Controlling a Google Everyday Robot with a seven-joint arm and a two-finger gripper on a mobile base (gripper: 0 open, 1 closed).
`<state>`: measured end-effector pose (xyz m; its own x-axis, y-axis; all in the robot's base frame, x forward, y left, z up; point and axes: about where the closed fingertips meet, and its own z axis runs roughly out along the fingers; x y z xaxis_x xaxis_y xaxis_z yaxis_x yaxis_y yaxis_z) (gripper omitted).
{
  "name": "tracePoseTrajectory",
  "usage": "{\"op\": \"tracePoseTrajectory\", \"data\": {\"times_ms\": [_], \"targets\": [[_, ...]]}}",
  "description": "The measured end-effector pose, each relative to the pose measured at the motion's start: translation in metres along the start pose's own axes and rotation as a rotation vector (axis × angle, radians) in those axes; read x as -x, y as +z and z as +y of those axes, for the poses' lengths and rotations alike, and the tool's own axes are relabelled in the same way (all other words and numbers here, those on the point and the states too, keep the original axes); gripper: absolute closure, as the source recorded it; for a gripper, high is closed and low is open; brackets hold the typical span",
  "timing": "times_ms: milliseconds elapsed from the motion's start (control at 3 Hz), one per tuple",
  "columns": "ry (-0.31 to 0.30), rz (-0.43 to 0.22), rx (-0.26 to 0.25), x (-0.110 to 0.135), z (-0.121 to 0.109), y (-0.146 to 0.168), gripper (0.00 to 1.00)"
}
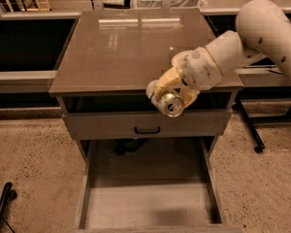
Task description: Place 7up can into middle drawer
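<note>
The 7up can (171,104) is a small pale can with a shiny metal top that faces the camera. My gripper (166,97), with yellowish fingers (161,87), is shut on the can. It holds the can in the air just past the front edge of the cabinet top, in front of the upper drawer level. The middle drawer (150,205) is pulled out below, a wide shallow grey tray with a pale floor. The can is above the drawer's back right part and well clear of it.
The brown cabinet top (136,47) lies behind the gripper. A closed grey drawer front with a black handle (147,129) sits just under the can. My white arm (262,33) comes in from the right. A cream bowl rim (176,57) shows behind the wrist. A black stand leg (252,130) is on the floor at right.
</note>
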<state>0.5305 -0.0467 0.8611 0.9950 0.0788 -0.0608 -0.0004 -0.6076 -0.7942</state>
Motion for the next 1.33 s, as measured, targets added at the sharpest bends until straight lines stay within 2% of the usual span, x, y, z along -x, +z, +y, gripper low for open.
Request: {"op": "tracePoseTrajectory", "data": {"times_ms": [333, 667, 1000, 1333], "targets": [[0.064, -0.083, -0.024, 0.024, 0.009, -0.009, 1.0], [0.065, -0.092, -0.024, 0.027, 0.009, -0.009, 1.0], [0.22, -0.015, -0.023, 0.043, 0.031, -0.005, 1.0], [0.455, 0.111, -0.028, 0.084, 0.053, -0.016, 1.0]]}}
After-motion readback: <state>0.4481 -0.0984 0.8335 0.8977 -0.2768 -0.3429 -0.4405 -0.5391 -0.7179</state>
